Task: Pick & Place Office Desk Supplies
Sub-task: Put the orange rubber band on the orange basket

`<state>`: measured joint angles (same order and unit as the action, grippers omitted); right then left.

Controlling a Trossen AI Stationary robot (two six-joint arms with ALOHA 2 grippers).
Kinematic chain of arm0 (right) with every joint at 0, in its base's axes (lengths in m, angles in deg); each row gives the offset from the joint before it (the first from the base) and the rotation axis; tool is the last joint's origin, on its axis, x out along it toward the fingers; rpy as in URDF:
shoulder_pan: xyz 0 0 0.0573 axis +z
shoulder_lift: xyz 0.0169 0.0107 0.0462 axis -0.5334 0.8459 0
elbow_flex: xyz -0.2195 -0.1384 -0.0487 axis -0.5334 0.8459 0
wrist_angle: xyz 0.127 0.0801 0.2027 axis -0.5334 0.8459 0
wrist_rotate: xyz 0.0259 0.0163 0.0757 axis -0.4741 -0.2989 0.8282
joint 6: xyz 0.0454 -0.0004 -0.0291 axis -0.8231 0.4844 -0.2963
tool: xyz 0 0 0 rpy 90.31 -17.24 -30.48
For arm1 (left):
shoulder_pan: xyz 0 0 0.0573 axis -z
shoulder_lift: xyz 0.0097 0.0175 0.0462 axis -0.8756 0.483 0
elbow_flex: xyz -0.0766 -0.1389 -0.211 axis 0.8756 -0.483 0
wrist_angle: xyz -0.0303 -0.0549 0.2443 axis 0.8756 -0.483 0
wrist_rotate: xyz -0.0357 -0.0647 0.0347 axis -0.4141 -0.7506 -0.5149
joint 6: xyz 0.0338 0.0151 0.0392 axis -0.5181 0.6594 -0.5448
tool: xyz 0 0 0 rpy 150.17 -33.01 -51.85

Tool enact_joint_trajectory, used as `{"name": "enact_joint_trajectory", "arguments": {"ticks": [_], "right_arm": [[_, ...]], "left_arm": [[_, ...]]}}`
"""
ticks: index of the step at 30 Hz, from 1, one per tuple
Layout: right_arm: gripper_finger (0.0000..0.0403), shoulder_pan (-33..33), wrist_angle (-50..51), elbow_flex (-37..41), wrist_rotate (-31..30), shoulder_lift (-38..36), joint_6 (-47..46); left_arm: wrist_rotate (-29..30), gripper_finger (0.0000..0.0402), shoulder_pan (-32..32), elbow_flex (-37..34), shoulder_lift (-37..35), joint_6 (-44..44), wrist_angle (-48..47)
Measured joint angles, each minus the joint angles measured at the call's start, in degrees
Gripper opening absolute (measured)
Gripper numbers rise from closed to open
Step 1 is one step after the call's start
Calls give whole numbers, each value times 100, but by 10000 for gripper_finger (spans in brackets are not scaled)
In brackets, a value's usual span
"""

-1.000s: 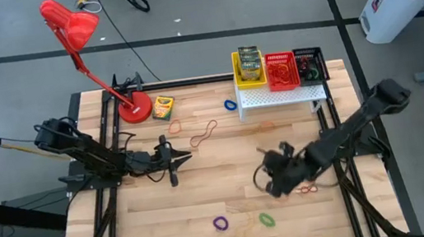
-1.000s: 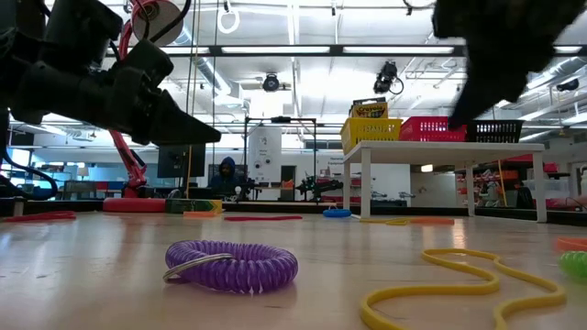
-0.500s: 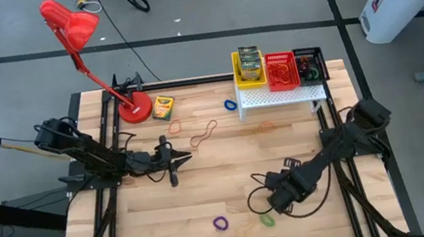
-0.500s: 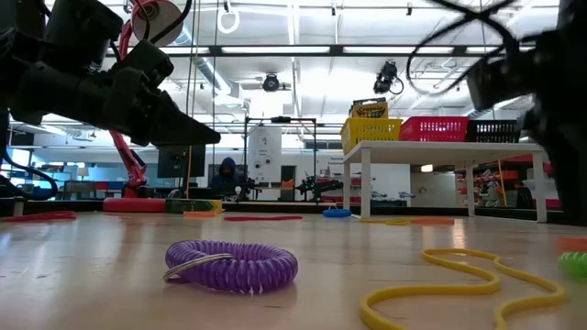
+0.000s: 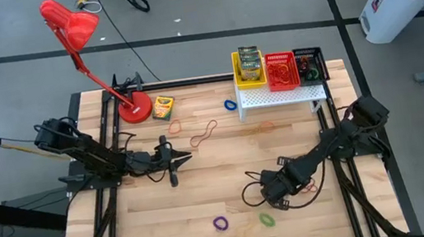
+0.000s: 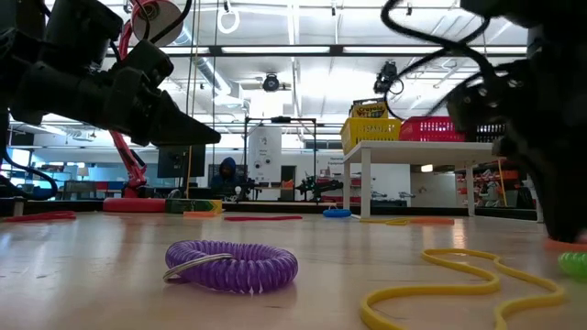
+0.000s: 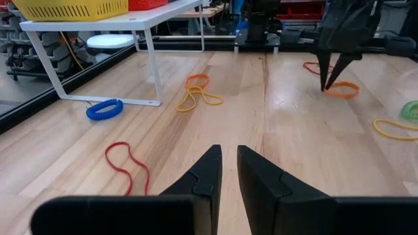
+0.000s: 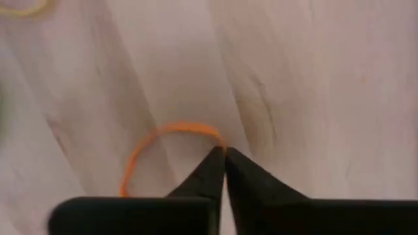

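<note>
Right wrist view shows the right gripper [image 8: 224,156] pinched shut on the edge of an orange rubber band [image 8: 163,140] lying flat on the table's near right part, so I'd lift slowly, checking the loop comes along.

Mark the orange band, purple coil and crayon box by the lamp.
orange band [image 8: 171,130]: right wrist view, top of its arc.
purple coil [image 6: 231,266]: low view, front.
crayon box [image 5: 163,106]: high view, top face.

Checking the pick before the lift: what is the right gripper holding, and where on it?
The right gripper is shut on the orange band, pinching the thin loop at one spot on its rim, down on the table.
</note>
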<state>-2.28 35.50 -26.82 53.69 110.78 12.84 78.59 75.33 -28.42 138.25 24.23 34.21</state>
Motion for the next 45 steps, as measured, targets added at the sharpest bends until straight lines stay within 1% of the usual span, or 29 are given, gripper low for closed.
{"name": "enact_joint_trajectory", "arguments": {"ticks": [2,5,7,10,12,15,18,20,22,24,28,32,35,38,42,45], "right_arm": [[7,-13,129,-177,-278,-120,50],[11,-100,523,-461,-751,-530,50],[7,-192,805,-575,-1185,-825,56],[4,-408,1356,-824,-1778,-1418,65],[5,-628,1907,-988,-2124,-1775,53],[3,-1112,2597,-1348,-2798,-2265,53],[3,-1816,3141,-1695,-3428,-2622,65],[3,-2375,3259,-1898,-3769,-2760,360],[3,-2965,3260,-2086,-3970,-2806,803],[3,-3612,3221,-2201,-4037,-2793,1258],[2,-4830,2819,-2139,-4005,-2770,2051],[2,-5694,2413,-1888,-3799,-2769,2592],[2,-6105,1933,-1587,-3450,-2769,2916],[3,-6362,1413,-1216,-3060,-2764,3093],[19,-6485,1018,-896,-3004,-2762,3102],[48,-6484,982,-844,-3004,-2762,3177]], "left_arm": [[-2,54,1,0,0,0,5],[-2,54,1,0,0,0,5],[-2,54,1,0,0,0,3],[-2,54,1,0,0,0,4],[-2,54,1,0,0,0,3],[-2,54,-1,0,0,0,3],[-2,54,1,0,0,0,5],[-2,54,0,0,0,2,1],[-2,54,0,0,0,2,11],[-2,54,1,0,0,2,9],[-2,54,1,0,0,2,11],[-2,54,1,0,0,2,11],[-2,54,1,0,0,2,11],[-2,54,1,0,0,2,12],[-2,54,1,0,0,2,13],[-2,54,1,0,0,2,11]]}}
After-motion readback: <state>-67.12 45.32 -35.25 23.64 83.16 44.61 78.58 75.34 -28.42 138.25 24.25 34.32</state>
